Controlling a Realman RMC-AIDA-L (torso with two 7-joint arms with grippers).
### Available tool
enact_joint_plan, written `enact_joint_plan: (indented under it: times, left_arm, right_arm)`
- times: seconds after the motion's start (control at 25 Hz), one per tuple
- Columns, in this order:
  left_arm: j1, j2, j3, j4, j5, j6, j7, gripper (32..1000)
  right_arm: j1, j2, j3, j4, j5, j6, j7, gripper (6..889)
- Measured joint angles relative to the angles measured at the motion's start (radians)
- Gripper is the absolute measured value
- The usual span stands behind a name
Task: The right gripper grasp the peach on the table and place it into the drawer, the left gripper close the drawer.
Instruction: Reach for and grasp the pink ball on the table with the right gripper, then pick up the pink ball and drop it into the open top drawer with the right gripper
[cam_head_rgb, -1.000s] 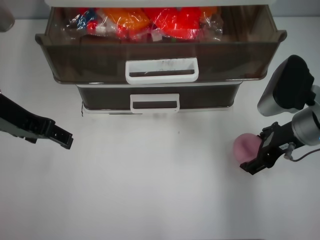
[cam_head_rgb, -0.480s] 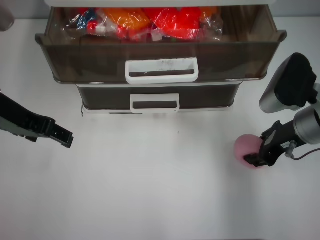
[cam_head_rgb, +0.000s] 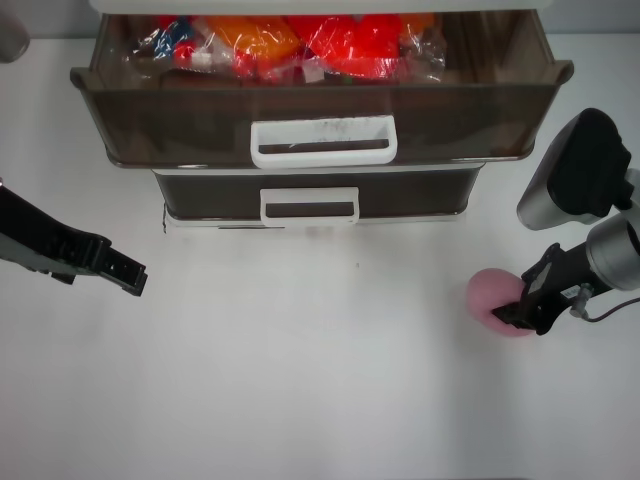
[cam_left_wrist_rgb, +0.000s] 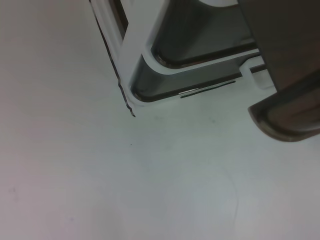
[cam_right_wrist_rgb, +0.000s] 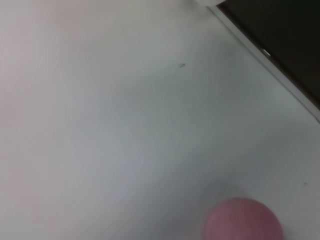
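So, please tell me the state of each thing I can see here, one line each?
drawer: pulled open, packets inside.
lower drawer: shut.
peach: on the table, right pincer on it.
left pincer: idle above the table, away from the drawers.

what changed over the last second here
The right gripper closed in over the peach, its fingers now at the fruit; a firm grip isn't confirmed. The peach barely shifted on the table. The left gripper and open drawer stayed put.

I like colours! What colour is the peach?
Pink. The peach shows best in the head view.
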Motion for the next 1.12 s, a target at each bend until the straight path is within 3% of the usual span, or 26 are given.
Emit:
enact_joint_plan:
  times: [1.12]
  left_arm:
    - [0.008,0.0000,0.000,0.000,0.000,0.000,0.001,859]
  right_arm:
    - [-0.013,0.000,0.011,-0.071,0.002,0.060,-0.002,42]
